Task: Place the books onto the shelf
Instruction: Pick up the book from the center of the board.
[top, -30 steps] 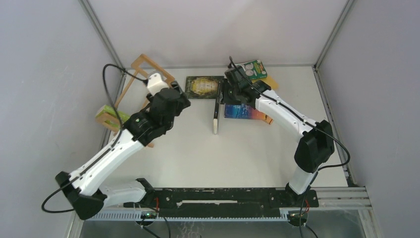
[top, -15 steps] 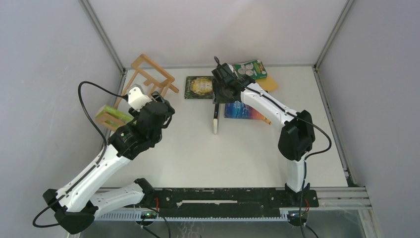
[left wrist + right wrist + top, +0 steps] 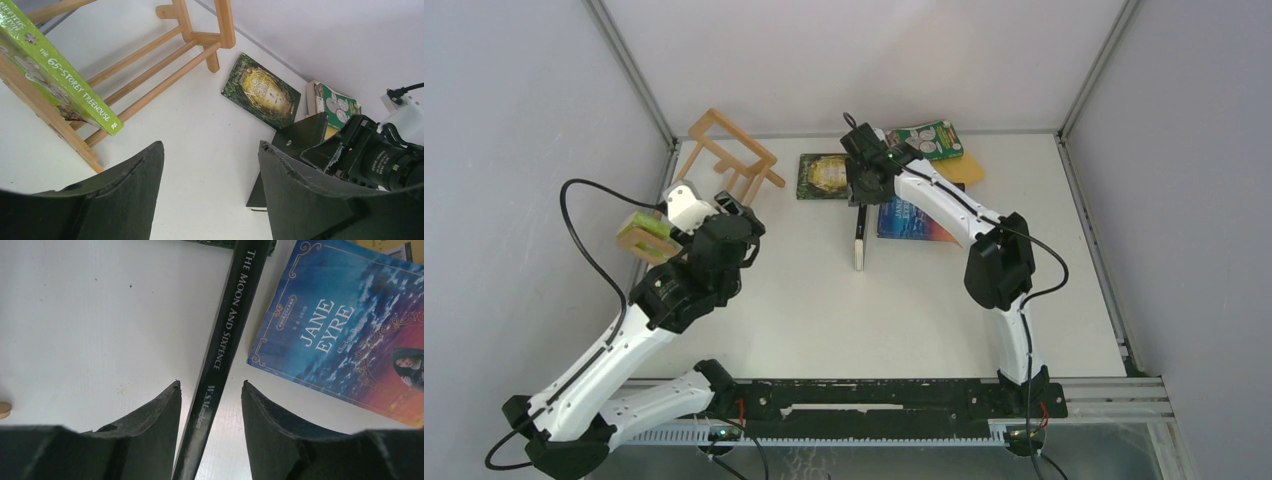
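- Top external: found the shelf [image 3: 724,160] at the far-left corner of the table [image 3: 824,320], set slantwise along the left edge. Lime-green book [image 3: 646,232] lodged at its near end.
- Same view: noted the left gripper [image 3: 736,205] just beside the shelf's middle, on the table side.
- Same view: noted the right gripper [image 3: 861,192] over the far end of a black book [image 3: 860,240] standing on edge, far-middle of the table. Dark book with gold emblem [image 3: 824,175] flat just left of it, blue book [image 3: 914,225] flat just right.
- Same view: logged a green book with white circles [image 3: 929,140] and a yellow-orange book [image 3: 969,168] touching each other by the far edge, right of centre.
- Left wrist: saw the left gripper [image 3: 210,145] spread wide above bare table, gripping nothing. Ahead, shelf slats [image 3: 150,65] with the lime-green book [image 3: 55,75] leaning tilted on them, spine lettered "The 65-Storey Treehouse". Beyond, dark book with gold emblem [image 3: 262,92] flat, apart from the shelf.
- Right wrist: saw the right gripper [image 3: 210,385] straddling the black book's spine [image 3: 225,330], lettered "The Moon and Sixpence". Fingers [image 3: 155,425] parted, with a sliver of white table visible on either side of the spine, so no contact. Blue book [image 3: 340,330], titled "Jane Eyre", flat just beside the spine.
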